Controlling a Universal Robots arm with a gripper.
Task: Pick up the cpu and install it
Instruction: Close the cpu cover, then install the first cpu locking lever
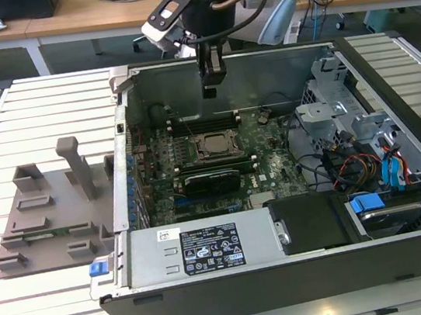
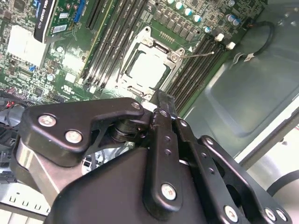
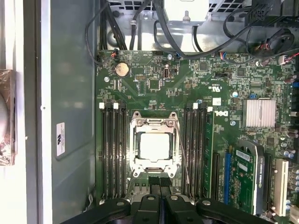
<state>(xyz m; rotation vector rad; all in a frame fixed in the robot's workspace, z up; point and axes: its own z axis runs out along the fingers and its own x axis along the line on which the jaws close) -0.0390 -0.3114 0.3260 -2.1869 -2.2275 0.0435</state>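
Bearing case (image 1: 291, 281) with cpu (image 3: 154, 146), slatted table (image 1: 60, 312), desks (image 1: 81, 15)

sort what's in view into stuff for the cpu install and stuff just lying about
For the job:
- cpu, sitting in its socket
- socket frame around it
- gripper, shut, hanging above that frame

Lying about:
- grey plastic tray outside the computer case
- power supply
- coin cell battery
- silver heatsink
- drive cables

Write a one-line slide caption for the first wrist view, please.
The cpu sits in the motherboard socket, between memory slots; the shut gripper hovers near it.
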